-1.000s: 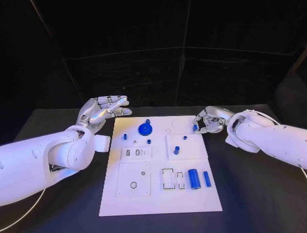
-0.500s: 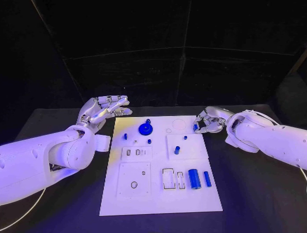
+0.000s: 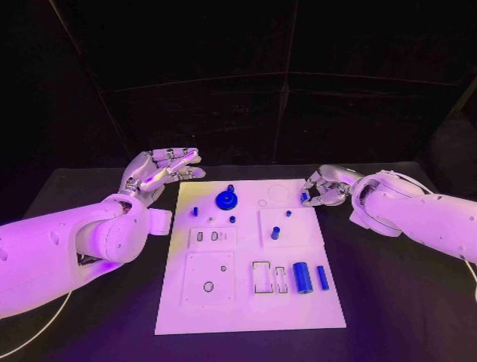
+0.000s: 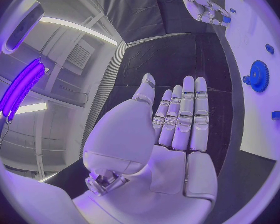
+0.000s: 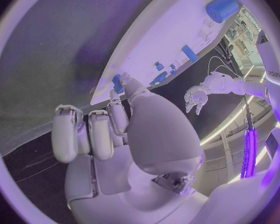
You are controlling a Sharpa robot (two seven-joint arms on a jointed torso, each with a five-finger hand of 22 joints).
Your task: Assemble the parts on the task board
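Observation:
The white task board (image 3: 250,309) lies in the middle of the table. On it are a blue gear (image 3: 226,199), a thick blue cylinder (image 3: 302,277), a slim blue bar (image 3: 321,277) and several small blue parts. My right hand (image 3: 327,187) is at the board's far right edge, fingers curled, pinching a small blue part (image 3: 303,197) between thumb and a finger; the right wrist view shows that part (image 5: 117,82) at the fingertips, right by the board (image 5: 177,30). My left hand (image 3: 162,170) hovers off the far left corner, fingers spread and holding nothing; its palm (image 4: 177,124) is flat.
Black table (image 3: 413,302) surrounds the board on every side. Recessed slots and sockets (image 3: 260,277) mark the board's near half. In the left wrist view the gear (image 4: 258,75) lies on the board (image 4: 264,119), with the right hand (image 4: 202,5) beyond it.

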